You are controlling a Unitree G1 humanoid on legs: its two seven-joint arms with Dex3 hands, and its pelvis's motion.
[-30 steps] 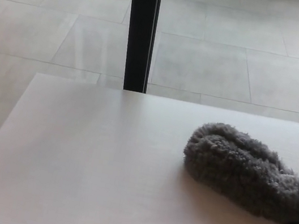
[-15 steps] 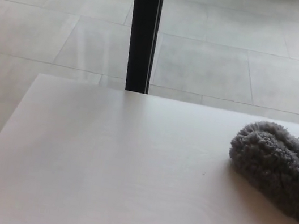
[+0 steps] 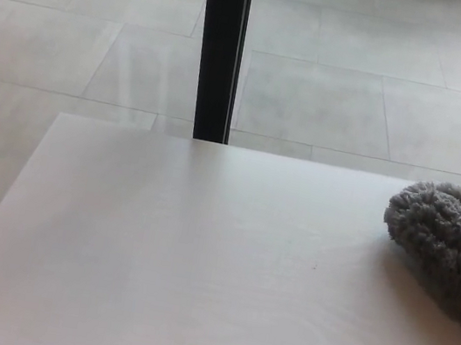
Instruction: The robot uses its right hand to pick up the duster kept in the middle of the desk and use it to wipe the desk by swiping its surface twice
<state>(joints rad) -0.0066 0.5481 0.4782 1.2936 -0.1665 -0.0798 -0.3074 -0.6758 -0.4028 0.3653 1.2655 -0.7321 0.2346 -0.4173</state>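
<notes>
One grey fluffy duster (image 3: 448, 249) lies flat on my pale desk (image 3: 180, 261) at the right edge, positioned for swiping; neither of my hands shows, so I cannot tell their grip.

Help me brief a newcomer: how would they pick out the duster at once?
Start at the pale desk in front of the tiled floor and the black post. Follow it to its right side, where the duster runs off the picture's edge. It is a grey, shaggy mound, the only thing lying on the desk.
</notes>
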